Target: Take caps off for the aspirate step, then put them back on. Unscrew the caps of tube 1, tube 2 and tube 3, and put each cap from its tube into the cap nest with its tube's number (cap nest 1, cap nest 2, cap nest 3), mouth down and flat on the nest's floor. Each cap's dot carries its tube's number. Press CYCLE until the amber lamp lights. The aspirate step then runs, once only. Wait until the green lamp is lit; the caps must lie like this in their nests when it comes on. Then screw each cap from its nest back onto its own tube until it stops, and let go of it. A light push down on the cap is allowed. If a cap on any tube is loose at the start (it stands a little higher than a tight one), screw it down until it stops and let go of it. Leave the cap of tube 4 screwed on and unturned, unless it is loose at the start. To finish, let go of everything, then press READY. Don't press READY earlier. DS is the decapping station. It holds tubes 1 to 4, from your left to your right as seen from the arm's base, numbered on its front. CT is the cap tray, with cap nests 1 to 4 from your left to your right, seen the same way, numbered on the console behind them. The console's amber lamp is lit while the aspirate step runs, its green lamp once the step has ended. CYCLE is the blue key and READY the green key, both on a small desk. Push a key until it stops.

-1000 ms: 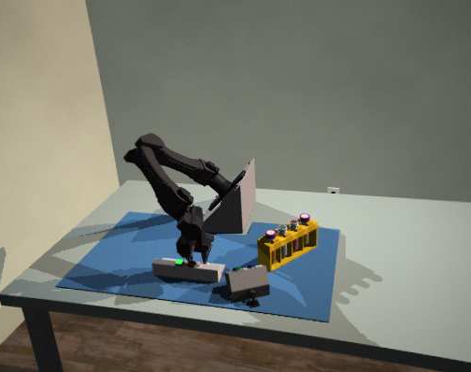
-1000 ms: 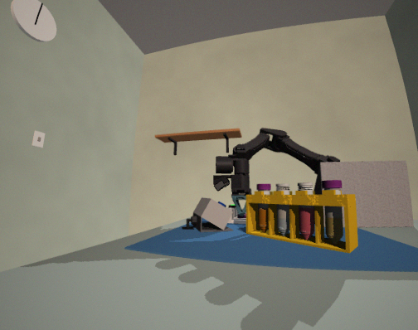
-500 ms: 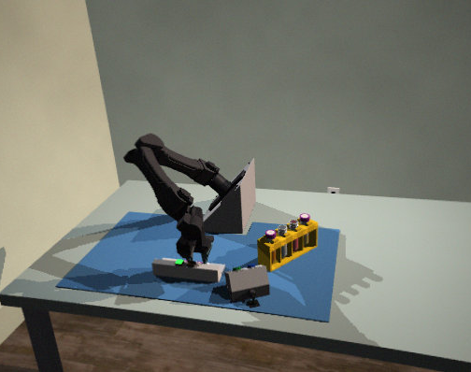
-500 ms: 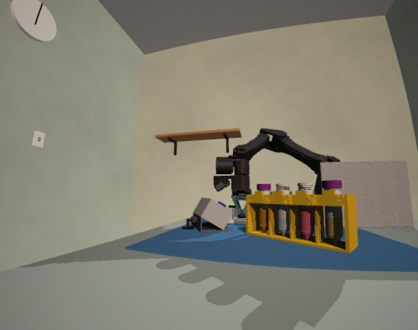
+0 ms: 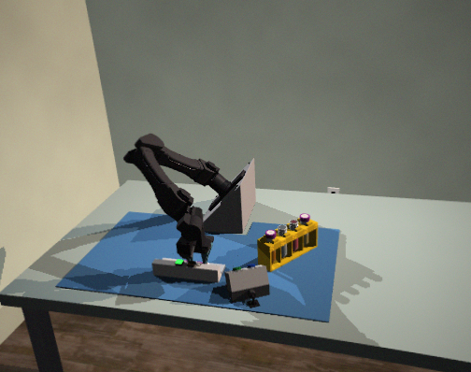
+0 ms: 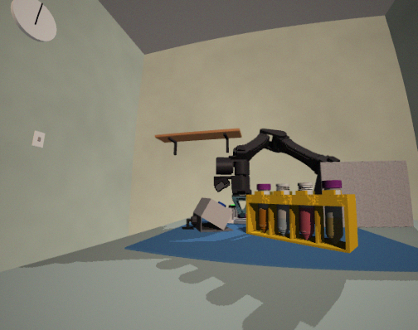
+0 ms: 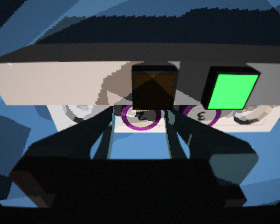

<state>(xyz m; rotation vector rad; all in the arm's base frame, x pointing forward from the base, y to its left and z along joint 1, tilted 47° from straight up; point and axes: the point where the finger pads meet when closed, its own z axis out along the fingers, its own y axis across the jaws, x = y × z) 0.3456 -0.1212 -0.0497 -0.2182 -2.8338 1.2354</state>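
My gripper (image 7: 139, 111) (image 5: 196, 261) is down at the grey cap tray (image 5: 193, 273), with its fingers on either side of the purple cap 2 (image 7: 140, 116) in its nest. The fingers stand open around the cap, not clamped on it. Cap 3 (image 7: 201, 115) lies in the nest to the right. The nests at both ends look empty. On the console, the green lamp (image 7: 231, 90) (image 5: 178, 262) is lit and the amber lamp (image 7: 153, 88) is dark. In the yellow station (image 5: 268, 262) (image 6: 300, 200), the two end tubes wear purple caps (image 6: 263, 187) (image 6: 332, 184) and the two middle tubes (image 6: 283, 187) (image 6: 305, 186) are uncapped.
The small key desk (image 5: 249, 282) (image 6: 213, 213) stands just beside the tray, between it and the station. A grey wedge-shaped panel (image 5: 231, 210) (image 6: 375, 195) stands behind the arm. All rest on a blue mat (image 5: 105, 252).
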